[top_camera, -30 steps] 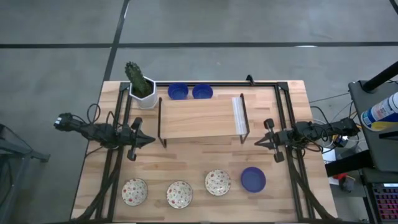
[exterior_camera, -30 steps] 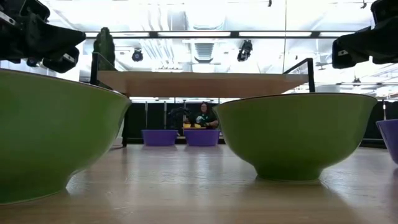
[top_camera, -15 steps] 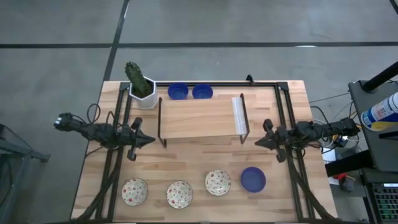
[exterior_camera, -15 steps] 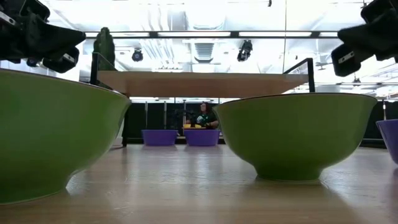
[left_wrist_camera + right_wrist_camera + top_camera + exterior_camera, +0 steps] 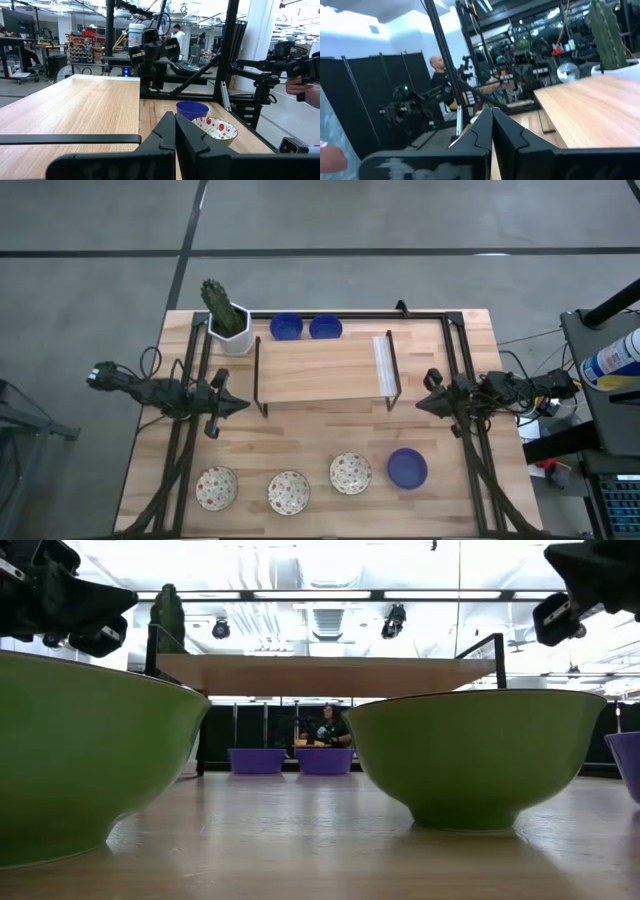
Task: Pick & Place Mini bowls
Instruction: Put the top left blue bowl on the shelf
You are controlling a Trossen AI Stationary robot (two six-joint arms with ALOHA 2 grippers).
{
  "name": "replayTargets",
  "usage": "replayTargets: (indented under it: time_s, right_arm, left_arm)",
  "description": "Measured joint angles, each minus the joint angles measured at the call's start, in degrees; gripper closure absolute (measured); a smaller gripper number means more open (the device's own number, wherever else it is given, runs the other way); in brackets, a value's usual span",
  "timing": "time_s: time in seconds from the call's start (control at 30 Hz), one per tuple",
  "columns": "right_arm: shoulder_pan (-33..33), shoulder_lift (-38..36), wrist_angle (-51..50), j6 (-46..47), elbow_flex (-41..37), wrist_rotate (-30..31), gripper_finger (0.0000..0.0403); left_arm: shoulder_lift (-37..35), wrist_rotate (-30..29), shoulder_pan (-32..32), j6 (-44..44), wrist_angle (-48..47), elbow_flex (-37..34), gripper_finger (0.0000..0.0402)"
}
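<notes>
Three cream speckled mini bowls (image 5: 216,488) (image 5: 288,492) (image 5: 350,473) and one deep blue mini bowl (image 5: 407,468) stand on their bases in a row near the table's front edge. Two more blue mini bowls (image 5: 286,327) (image 5: 325,327) stand at the far edge, behind a raised wooden shelf (image 5: 322,368). My left gripper (image 5: 245,404) hovers shut at the shelf's left end, pointing level toward the right. My right gripper (image 5: 416,406) hovers shut at the shelf's right end, pointing left and tipped slightly upward. In the left wrist view, the blue bowl (image 5: 192,109) and a speckled bowl (image 5: 216,129) lie beyond the shut fingers (image 5: 175,131).
A white pot with a green cactus (image 5: 226,320) stands at the table's far left corner. Black frame rails (image 5: 190,380) (image 5: 462,380) run along both sides of the table. People and equipment show in the room beyond the table (image 5: 437,70).
My right gripper has tipped its fingers upward and rolled about its own axis, rising slightly above the table's right side; it stays shut. The bowls have not moved.
</notes>
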Motion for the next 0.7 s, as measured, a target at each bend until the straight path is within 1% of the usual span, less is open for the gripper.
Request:
replayTargets:
  time_s: [0.23,0.57,0.7]
  right_arm:
    - [0.0,0.04,0.39,-4.15,0.0,-0.04,0.0394]
    - [0.0,0.04,0.39,-0.27,0.01,0.07,0.0394]
    - [0.21,0.65,0.12,-0.14,1.59,-0.17,0.0394]
  left_arm:
    - [-0.02,0.0,0.0,0.0,-0.02,-0.01,0.0401]
    - [0.01,-0.01,0.0,0.0,-0.02,0.0,0.0401]
    - [-0.02,0.0,0.0,0.0,-0.02,0.0,0.0401]
